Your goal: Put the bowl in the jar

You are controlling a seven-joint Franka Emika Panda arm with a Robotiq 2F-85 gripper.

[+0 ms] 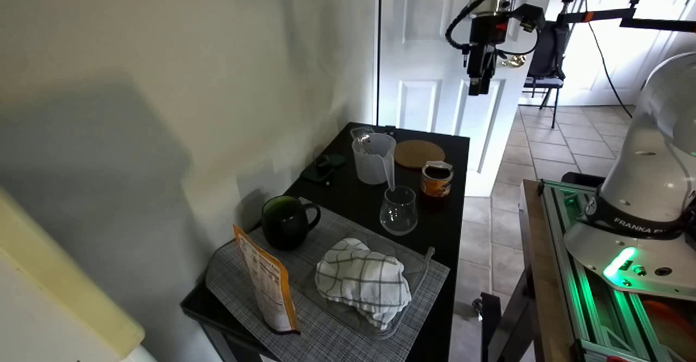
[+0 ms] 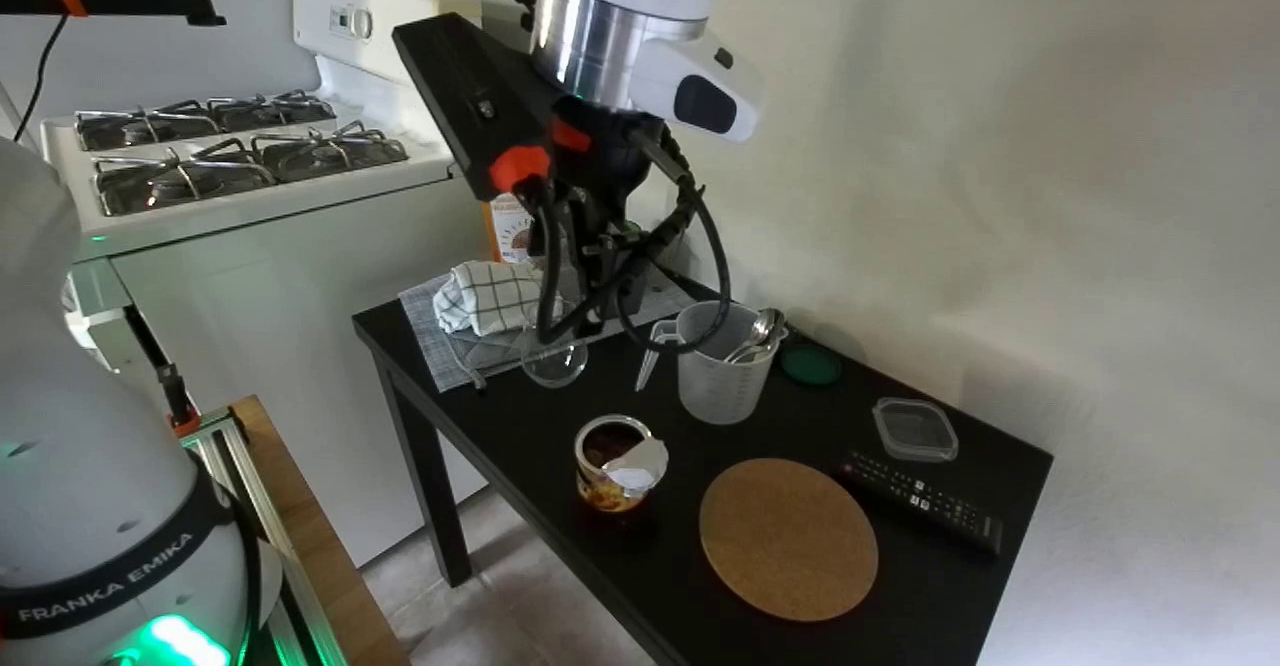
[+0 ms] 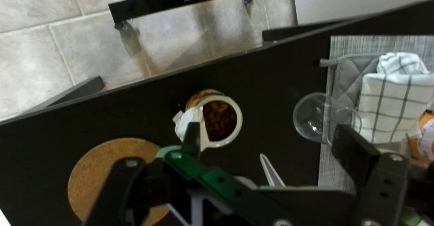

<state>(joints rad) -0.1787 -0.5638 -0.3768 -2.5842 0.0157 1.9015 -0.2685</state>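
No thing here is plainly a bowl. The most jar-like thing is a translucent measuring jug (image 1: 372, 163) (image 2: 722, 381) with metal utensils (image 2: 757, 336) in it; in the wrist view mostly its handle (image 3: 272, 175) shows behind the gripper. A clear rounded glass (image 1: 399, 218) (image 2: 555, 364) (image 3: 309, 119) stands beside the grey mat. An opened can (image 1: 436, 182) (image 2: 597, 481) (image 3: 239, 117) with a peeled lid holds brown contents. My gripper (image 1: 479, 87) (image 2: 605, 311) (image 3: 273, 139) is open and empty, pointing down, high above the black table and apart from everything on it.
A round cork mat (image 1: 418, 154) (image 2: 788, 539), a remote (image 2: 920, 501) and a clear square container (image 2: 915, 430) lie at one end. A dark mug (image 1: 285, 223), orange-edged pouch (image 1: 266, 280) and checked cloth (image 1: 364, 278) are on the grey mat (image 1: 321, 335). A wall runs along one side.
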